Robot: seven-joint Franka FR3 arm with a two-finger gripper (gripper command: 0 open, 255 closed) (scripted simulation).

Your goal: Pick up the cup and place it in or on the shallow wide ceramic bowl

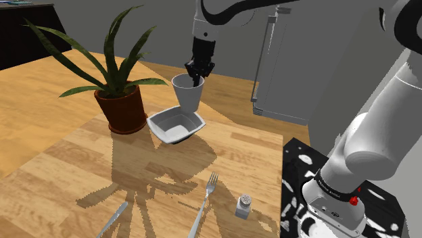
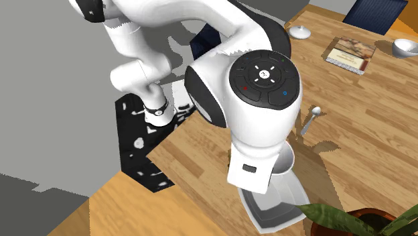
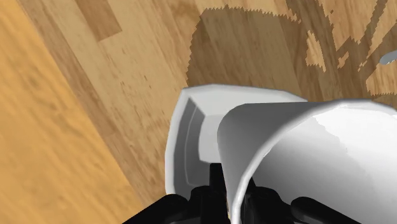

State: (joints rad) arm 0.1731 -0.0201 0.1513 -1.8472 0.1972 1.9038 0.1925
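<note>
A white cup (image 1: 187, 92) hangs upright from my gripper (image 1: 198, 76), which is shut on the cup's rim wall, one finger inside and one outside. In the wrist view the cup (image 3: 305, 159) is clasped between the black fingers (image 3: 216, 191). The square-edged white bowl (image 1: 176, 125) lies on the wooden table directly below and slightly nearer than the cup. The bowl (image 3: 191, 137) shows beneath the cup's rim. From the second exterior view the arm's wrist covers most of the cup (image 2: 287, 161), and the bowl (image 2: 271, 206) lies under it.
A potted plant (image 1: 122, 105) with long leaves stands close to the bowl on the shoulder view's left. A fork (image 1: 205, 203), a salt shaker (image 1: 243, 205) and a spoon (image 1: 111, 220) lie nearer the front edge. A book (image 2: 350, 53) lies farther off.
</note>
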